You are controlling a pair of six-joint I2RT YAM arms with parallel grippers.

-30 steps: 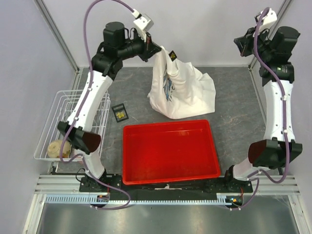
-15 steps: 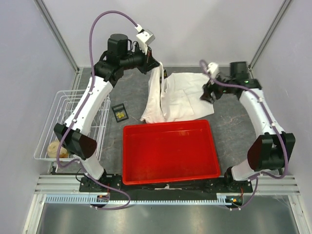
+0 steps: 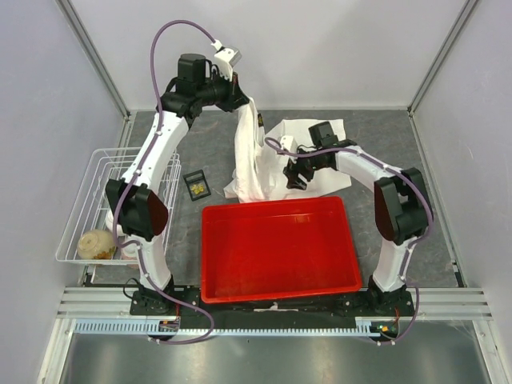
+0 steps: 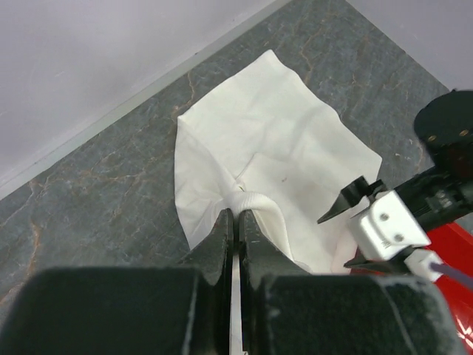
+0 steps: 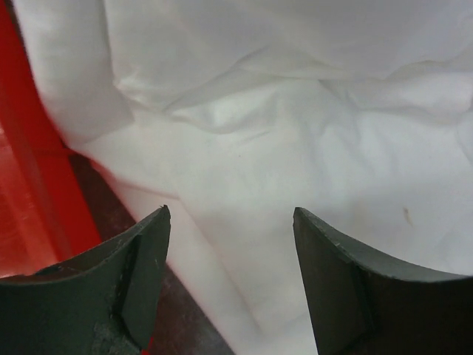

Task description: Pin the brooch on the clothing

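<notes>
Nearest the arm bases, the red bin [image 3: 276, 205] sits on the surface [image 3: 400, 160], with a wire basket [image 3: 77, 200] to its left. Just beyond the bin's far left corner lies the small black tray [image 3: 190, 177]. The brooch [image 3: 197, 189] appears to rest in it as a gold speck, too small for us to confirm its shape. It is well apart from both grippers.

Past the bin's far rim, the right gripper [image 3: 293, 173] hovers low over the T-shirt [image 3: 264, 164]. Its fingers are spread and nothing is between them. Farthest back, the left gripper [image 3: 242, 102] is clenched on a rolled edge of the T-shirt, so the cloth hangs from it down to the surface. The rest of the garment lies rumpled.

We judge the task to be at an early stage. The T-shirt is not spread flat, we cannot see its printed face, the brooch is not picked up, and the pinning itself remains to be done.
</notes>
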